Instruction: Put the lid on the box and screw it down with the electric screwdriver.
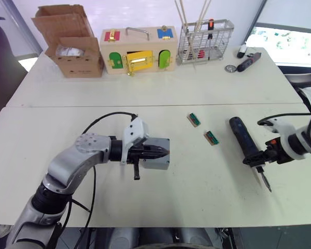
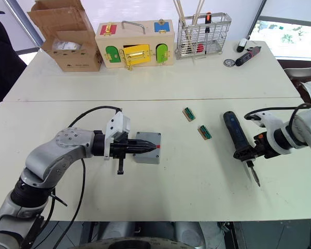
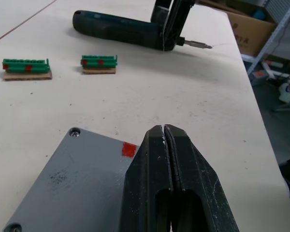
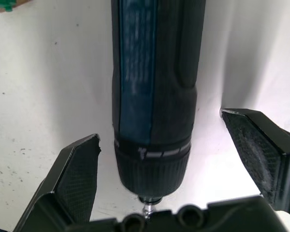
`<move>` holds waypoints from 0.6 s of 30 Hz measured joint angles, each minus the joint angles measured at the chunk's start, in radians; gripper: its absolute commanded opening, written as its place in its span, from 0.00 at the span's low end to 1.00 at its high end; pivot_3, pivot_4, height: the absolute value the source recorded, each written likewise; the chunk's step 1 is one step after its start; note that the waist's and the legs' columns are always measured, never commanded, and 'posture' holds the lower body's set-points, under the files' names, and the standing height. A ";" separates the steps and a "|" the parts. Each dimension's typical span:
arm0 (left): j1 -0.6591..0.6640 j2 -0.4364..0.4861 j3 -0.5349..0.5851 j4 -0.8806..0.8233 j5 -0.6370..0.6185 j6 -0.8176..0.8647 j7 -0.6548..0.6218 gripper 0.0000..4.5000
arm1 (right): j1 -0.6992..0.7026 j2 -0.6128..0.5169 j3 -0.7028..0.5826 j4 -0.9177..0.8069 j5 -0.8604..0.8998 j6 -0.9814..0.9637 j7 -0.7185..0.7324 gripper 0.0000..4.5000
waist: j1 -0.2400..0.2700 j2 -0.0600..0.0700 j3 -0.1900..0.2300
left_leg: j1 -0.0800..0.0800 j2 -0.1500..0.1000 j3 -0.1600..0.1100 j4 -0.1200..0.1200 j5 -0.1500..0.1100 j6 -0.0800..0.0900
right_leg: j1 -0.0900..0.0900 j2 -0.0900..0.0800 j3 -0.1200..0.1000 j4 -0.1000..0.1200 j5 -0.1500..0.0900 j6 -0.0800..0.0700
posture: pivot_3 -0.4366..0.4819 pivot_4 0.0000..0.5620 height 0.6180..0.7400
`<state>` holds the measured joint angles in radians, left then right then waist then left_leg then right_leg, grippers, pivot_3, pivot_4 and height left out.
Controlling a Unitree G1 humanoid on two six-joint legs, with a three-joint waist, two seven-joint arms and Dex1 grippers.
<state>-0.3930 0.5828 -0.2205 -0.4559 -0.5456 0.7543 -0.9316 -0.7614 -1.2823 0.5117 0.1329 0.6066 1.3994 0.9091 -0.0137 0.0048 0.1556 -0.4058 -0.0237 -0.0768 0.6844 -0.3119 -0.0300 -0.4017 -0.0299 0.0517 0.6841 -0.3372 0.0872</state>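
My left gripper (image 3: pixel 164 145), fingers together, hovered over the flat grey plastic lid (image 3: pixel 72 183); my right gripper (image 4: pixel 171 179), fingers apart, straddled the dark blue-black cylindrical electric screwdriver (image 4: pixel 154 82) on the desk (image 1: pixel 145 88).

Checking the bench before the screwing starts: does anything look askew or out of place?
Nothing looks damaged or spilled. The lid sits flush on the box, with the shut left claw over it. The electric screwdriver lies flat on the table, between the open right claw's fingers.
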 measured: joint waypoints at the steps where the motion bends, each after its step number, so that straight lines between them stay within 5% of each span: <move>1: 0.009 0.000 0.001 -0.006 0.000 0.001 0.009 0.00 | -0.028 0.001 0.048 0.015 -0.043 -0.021 0.047 0.99 | 0.000 -0.001 0.000 | 0.000 0.000 0.000 0.000 0.000 0.000 | 0.000 0.000 0.000 0.000 0.000 0.000 | 0.48 0.27 1.00; 6: 0.048 0.001 0.002 -0.046 -0.008 0.007 0.047 0.00 | -0.085 0.001 0.170 0.049 -0.183 -0.079 0.211 0.99 | 0.006 -0.003 -0.001 | 0.000 0.000 -0.001 0.001 0.000 0.000 | 0.001 -0.001 -0.001 0.000 0.000 0.000 | 0.48 0.27 1.00; 9: 0.067 0.000 0.004 -0.068 -0.013 0.011 0.072 0.00 | -0.091 0.004 0.203 0.049 -0.260 -0.110 0.281 0.74 | 0.007 -0.003 -0.002 | 0.000 -0.001 -0.001 0.001 0.000 -0.001 | 0.001 -0.002 -0.001 0.000 0.000 0.000 | 0.48 0.27 1.00; 14: 0.072 -0.004 0.004 -0.069 -0.013 0.017 0.095 0.00 | -0.075 0.010 0.208 0.044 -0.345 -0.118 0.310 0.47 | 0.018 -0.003 -0.002 | 0.000 -0.001 -0.002 0.000 0.000 -0.001 | 0.001 -0.001 -0.002 0.000 0.000 0.000 | 0.48 0.27 1.00; 18: 0.070 -0.005 0.003 -0.067 -0.012 0.017 0.099 0.00 | -0.031 0.003 0.180 0.011 -0.379 -0.111 0.316 0.42 | 0.029 -0.006 -0.003 | 0.000 -0.001 -0.003 0.000 0.000 -0.001 | 0.001 -0.002 -0.002 -0.001 0.000 0.000 | 0.48 0.27 1.00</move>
<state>-0.3232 0.5782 -0.2175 -0.5227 -0.5580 0.7713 -0.8327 -0.7922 -1.2792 0.6921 0.1440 0.2276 1.2885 1.2249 0.0155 -0.0010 0.1525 -0.4057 -0.0244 -0.0794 0.6848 -0.3116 -0.0307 -0.4004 -0.0315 0.0495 0.6835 -0.3372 0.0872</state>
